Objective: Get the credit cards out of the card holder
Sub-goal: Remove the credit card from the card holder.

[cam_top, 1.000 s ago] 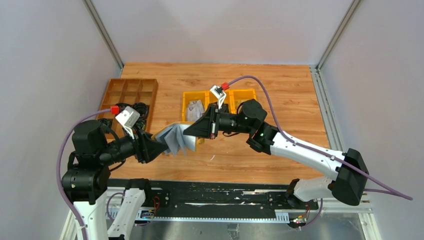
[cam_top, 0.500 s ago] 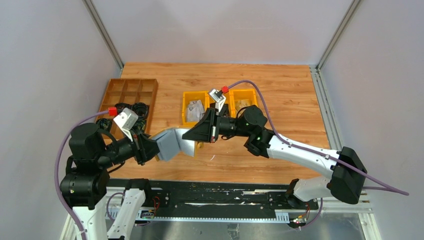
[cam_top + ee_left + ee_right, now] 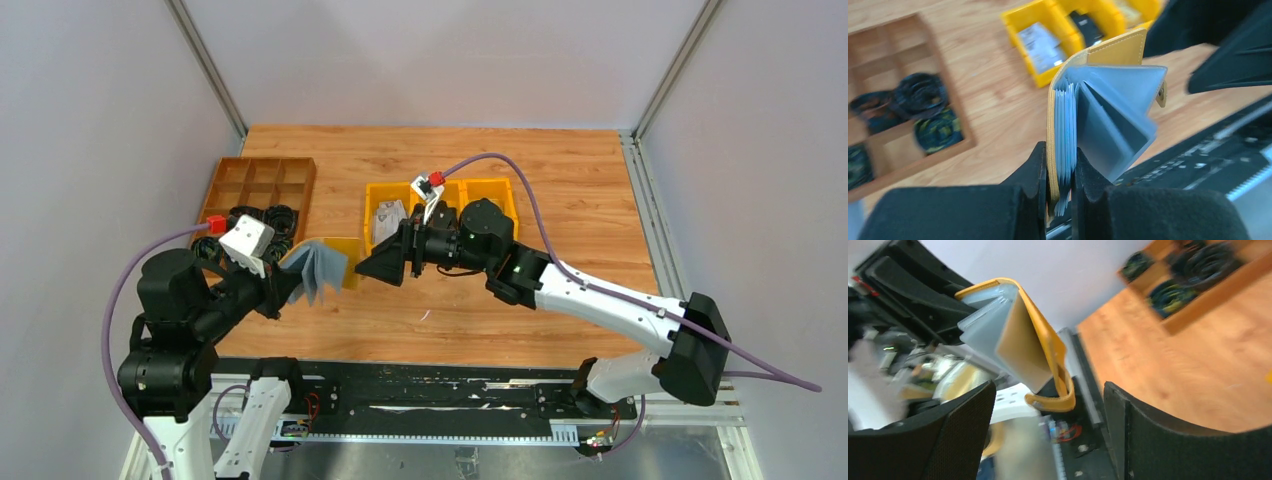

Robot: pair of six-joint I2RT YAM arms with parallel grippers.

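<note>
Left wrist: left claw (image 3: 1060,172) pinches mustard card holder (image 3: 1118,50), grey accordion pleats (image 3: 1120,97) fanned.

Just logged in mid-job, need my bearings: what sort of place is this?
Probably a lab test cell: grey panels on metal posts enclose a wooden table, with yellow bins and a compartment tray set out on it.
</note>
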